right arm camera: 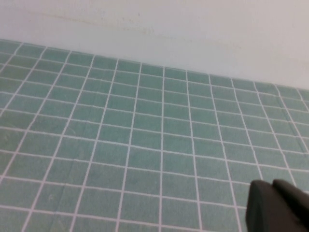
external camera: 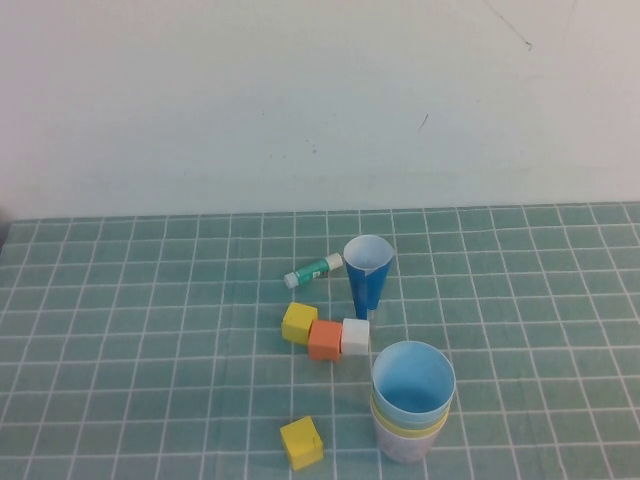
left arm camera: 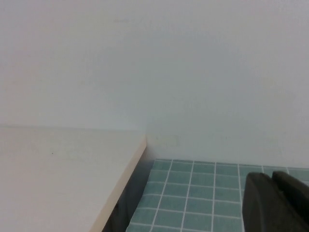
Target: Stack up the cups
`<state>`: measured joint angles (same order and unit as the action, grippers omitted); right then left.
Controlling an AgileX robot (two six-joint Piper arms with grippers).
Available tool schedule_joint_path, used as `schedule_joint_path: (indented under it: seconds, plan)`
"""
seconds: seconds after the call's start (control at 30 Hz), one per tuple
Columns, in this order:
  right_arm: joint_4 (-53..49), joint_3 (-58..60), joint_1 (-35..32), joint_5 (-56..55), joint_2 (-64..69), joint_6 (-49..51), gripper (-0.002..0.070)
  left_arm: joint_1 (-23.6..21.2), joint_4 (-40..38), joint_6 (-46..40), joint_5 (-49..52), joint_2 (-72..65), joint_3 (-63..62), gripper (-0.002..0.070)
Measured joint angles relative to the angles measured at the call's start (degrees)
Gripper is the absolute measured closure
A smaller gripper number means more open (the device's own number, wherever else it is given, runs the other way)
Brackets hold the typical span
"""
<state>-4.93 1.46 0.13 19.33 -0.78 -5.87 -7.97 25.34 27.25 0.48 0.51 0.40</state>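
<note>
Three cups (external camera: 411,400) are nested in one stack near the table's (external camera: 120,330) front edge, but the dark blue cup stands apart, so stacking isn't finished. The left gripper (left arm camera: 279,203) and right gripper (right arm camera: 280,208) are closed, empty, parked away.

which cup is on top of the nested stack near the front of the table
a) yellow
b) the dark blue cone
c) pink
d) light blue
d: in the high view the light blue cup sits innermost on top of the stack, a yellow rim showing just below it. The dark blue cone cup stands apart behind the blocks. Left gripper and right gripper are shut, away from the cups.
</note>
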Motion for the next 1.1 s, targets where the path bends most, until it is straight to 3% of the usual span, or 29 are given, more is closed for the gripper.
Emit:
schedule_joint_path:
  seconds: [0.4, 0.8, 0.87, 0.97, 1.1]
  plan:
    - [-0.1, 0.0, 0.0, 0.1, 0.0, 0.0, 0.0678, 0.0, -3.8, 3.5, 11.2, 0.1, 0.8, 0.0677]
    - [-0.1, 0.0, 0.0, 0.1, 0.0, 0.0, 0.0678, 0.4, -5.2, 3.5, 12.9, 0.2, 0.8, 0.0677]
    - [-0.1, 0.0, 0.0, 0.1, 0.0, 0.0, 0.0678, 0.4, -9.8, -0.4, 14.5, 0.2, 0.8, 0.0677]
    - [-0.1, 0.0, 0.0, 0.1, 0.0, 0.0, 0.0678, 0.4, -20.5, -14.0, 16.4, 0.2, 0.8, 0.0677]
    - [-0.1, 0.0, 0.0, 0.1, 0.0, 0.0, 0.0678, 0.4, -26.6, -19.1, 17.1, 0.2, 0.7, 0.0677]
